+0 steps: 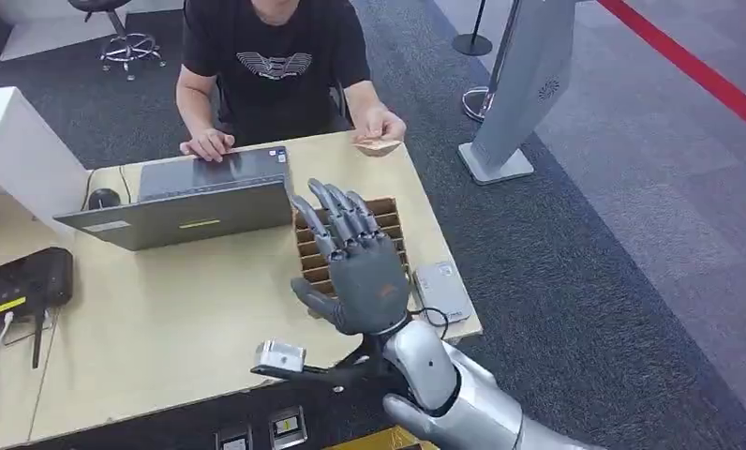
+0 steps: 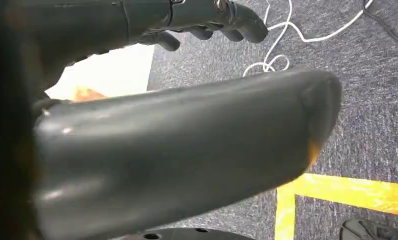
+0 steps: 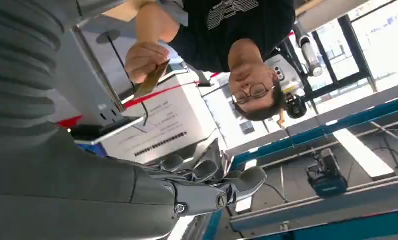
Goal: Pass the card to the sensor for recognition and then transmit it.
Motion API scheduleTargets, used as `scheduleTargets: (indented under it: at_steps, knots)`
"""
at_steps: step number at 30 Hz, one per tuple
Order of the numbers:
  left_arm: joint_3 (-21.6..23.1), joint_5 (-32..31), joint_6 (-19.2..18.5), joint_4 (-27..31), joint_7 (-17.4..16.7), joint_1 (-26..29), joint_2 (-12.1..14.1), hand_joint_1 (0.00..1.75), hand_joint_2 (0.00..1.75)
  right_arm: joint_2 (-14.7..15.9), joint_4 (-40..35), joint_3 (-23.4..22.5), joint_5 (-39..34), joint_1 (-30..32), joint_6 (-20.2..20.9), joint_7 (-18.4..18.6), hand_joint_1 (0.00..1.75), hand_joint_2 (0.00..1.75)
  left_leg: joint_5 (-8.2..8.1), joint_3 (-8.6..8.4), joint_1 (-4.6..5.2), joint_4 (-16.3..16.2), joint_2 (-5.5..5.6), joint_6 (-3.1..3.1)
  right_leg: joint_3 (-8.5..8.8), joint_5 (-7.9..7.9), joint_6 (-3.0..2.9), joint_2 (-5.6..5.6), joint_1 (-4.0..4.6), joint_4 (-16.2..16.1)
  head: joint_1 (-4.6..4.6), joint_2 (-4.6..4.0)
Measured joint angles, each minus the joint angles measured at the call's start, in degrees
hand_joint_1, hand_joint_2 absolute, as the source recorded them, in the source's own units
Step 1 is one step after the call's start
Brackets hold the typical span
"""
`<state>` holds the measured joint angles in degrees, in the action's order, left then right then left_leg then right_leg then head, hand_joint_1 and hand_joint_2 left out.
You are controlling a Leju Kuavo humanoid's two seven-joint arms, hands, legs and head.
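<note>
A person seated across the table holds a tan card (image 1: 379,144) in one hand just above the table's far right corner; the right wrist view also shows the card (image 3: 152,77) in that hand. My right hand (image 1: 355,262) is raised over the brown slotted card box (image 1: 391,217), fingers spread and upright, holding nothing. The same right hand (image 3: 197,185) has nothing between its fingers. A flat grey sensor (image 1: 441,292) lies on the table beside the box, near the right edge. My left hand (image 2: 187,150) hangs over grey carpet with nothing in it.
An open grey laptop (image 1: 201,197) sits in front of the person, whose other hand rests by it. A black mouse (image 1: 104,198) and a black device (image 1: 22,281) lie to the left. A white stand (image 1: 519,94) rises from the floor at the right.
</note>
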<state>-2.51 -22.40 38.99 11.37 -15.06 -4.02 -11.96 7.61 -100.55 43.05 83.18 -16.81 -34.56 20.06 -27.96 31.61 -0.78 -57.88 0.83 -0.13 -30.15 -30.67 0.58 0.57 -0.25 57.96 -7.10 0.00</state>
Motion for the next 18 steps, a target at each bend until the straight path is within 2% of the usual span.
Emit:
scheduleTargets:
  at_steps: [8, 18]
  knots:
    - [0.0, -0.46, 0.04, 0.0, 0.46, 0.01, 0.0, 0.0, 0.0, 0.07, 3.08, 4.0, 5.14, -5.6, 5.79, 3.26, 0.0, 1.75, 0.0, 0.02, 0.0, 0.0, 0.0, 0.0, -0.02, 0.0, 0.0, 0.02, 0.0, 0.0, -0.02, 0.0]
    - [0.02, -1.2, 0.07, 0.0, 1.11, 0.03, 0.0, 0.0, 0.0, 0.09, 7.39, 7.22, 4.84, -9.38, 8.88, 4.86, 0.0, 1.75, 0.0, 0.02, 0.0, -0.01, 0.01, 0.0, -0.02, 0.0, 0.0, 0.01, 0.0, 0.0, -0.02, 0.0]
